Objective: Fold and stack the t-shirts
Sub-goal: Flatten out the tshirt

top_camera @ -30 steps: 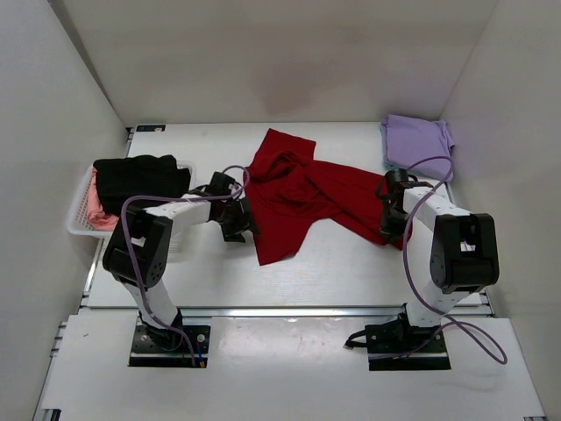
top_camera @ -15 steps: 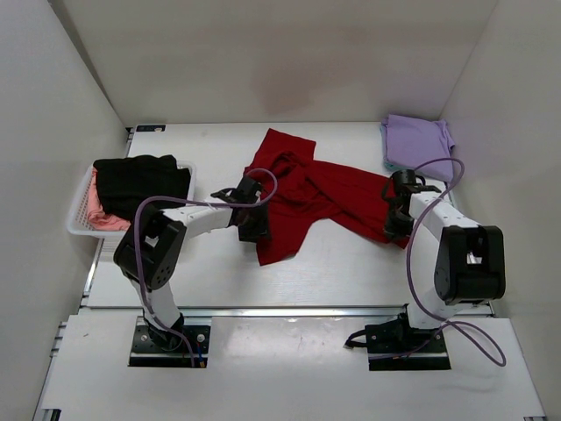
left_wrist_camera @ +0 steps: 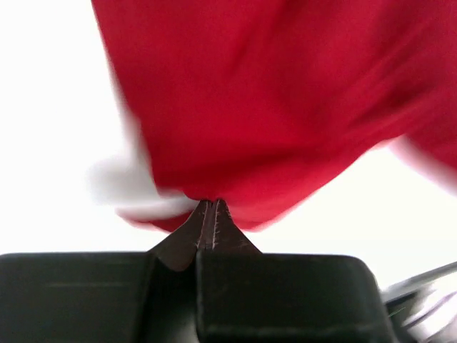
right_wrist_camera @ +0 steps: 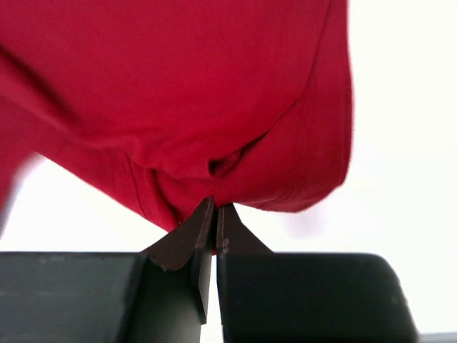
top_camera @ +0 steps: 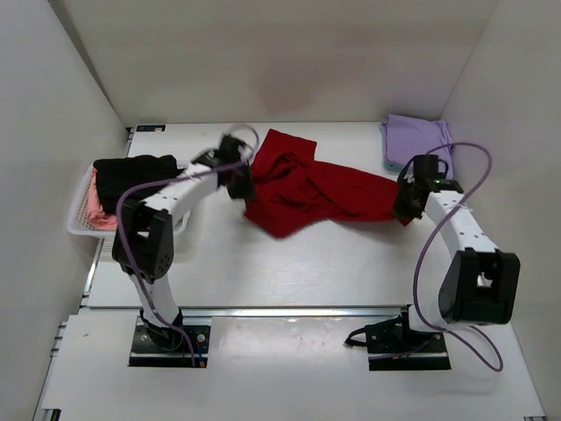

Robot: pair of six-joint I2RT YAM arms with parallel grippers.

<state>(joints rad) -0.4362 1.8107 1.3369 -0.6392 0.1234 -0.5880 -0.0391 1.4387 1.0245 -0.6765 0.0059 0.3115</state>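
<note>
Presently, left claw (top_camera: 238, 181) and right claw (top_camera: 405, 203) are each clamped tight on opposite edges of the red t-shirt (top_camera: 316, 189), bunched mid-way across the surface (top_camera: 351, 263); spreading appears in hand, next requiring an even outward pull and flat lay-down.

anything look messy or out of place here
The red t-shirt is the odd one: bunched and wrinkled mid-table, pinched at opposite ends by the left tool and right tool, not lying flat. The black t-shirt is heaped loosely over the white basket. The lavender t-shirt sits folded at the far right corner.
</note>
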